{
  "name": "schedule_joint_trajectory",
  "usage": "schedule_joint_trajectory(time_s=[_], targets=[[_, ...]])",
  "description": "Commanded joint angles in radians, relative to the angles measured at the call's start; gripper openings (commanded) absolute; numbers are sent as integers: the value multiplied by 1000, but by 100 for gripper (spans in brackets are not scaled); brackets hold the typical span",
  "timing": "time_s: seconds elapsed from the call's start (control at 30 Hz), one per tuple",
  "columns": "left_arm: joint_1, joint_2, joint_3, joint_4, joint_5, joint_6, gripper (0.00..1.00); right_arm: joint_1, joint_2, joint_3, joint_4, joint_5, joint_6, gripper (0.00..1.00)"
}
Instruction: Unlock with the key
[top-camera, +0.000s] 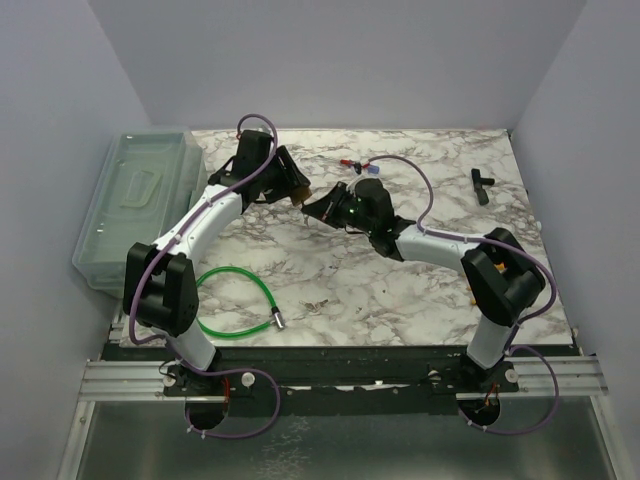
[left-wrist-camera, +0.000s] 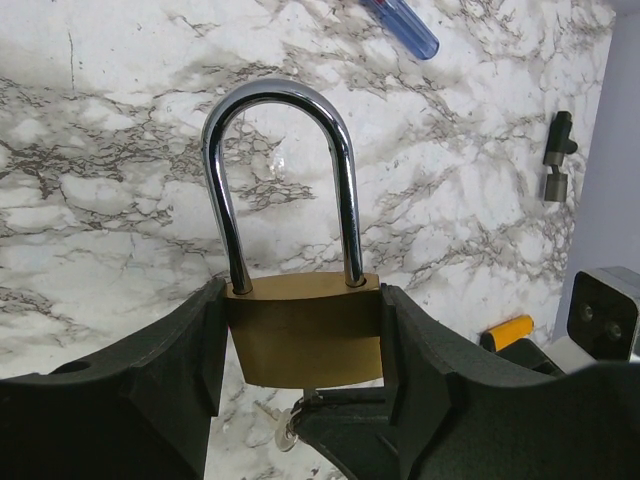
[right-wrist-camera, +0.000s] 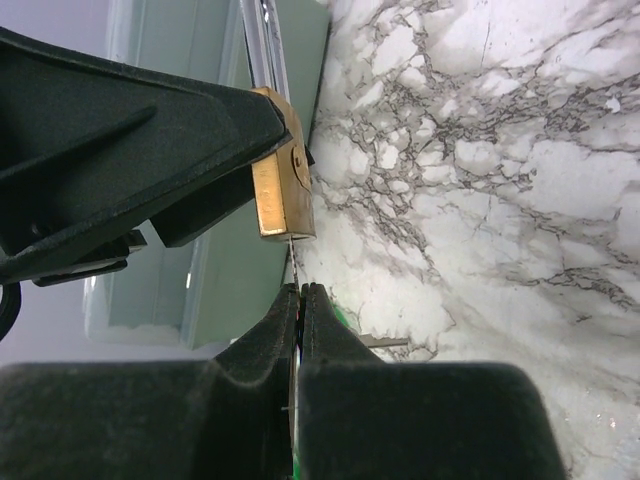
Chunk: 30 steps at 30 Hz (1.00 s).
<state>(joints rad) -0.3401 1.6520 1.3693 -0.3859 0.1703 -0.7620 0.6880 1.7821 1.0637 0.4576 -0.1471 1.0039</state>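
Padlock (left-wrist-camera: 305, 340), brass-bodied with a chrome shackle (left-wrist-camera: 283, 175), sits at the centre of the left wrist view, clamped by its two side faces between the black fingers (left-wrist-camera: 150, 400) of your left gripper (left-wrist-camera: 303, 372); the jaws stand partly open, spread to the width of the lock body. The shackle points toward the top of that frame, and both its legs enter the body.

In the right wrist view your right gripper (right-wrist-camera: 299, 300) rises from the bottom centre with its fingers pressed together on the key (right-wrist-camera: 293, 262). Only a thin pale edge of the key shows between the tips, running up to the lower face of the padlock in the upper left of centre. In the left wrist view a small silvery part of the key (left-wrist-camera: 290, 428) appears just under the lock body, at lower centre.

In the top view the two grippers meet above the marble table (top-camera: 330, 280), upper centre. A green cable (top-camera: 235, 300) lies at lower left, a clear plastic bin (top-camera: 140, 200) at the left edge, a small black tool (top-camera: 482, 185) at upper right.
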Motion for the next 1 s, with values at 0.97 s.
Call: schedule_joint_trajectory(time_s=[0.97], targets=[[-17,-108,-39,41,154,-26,0,-50,-17,-22,178,255,16,0]])
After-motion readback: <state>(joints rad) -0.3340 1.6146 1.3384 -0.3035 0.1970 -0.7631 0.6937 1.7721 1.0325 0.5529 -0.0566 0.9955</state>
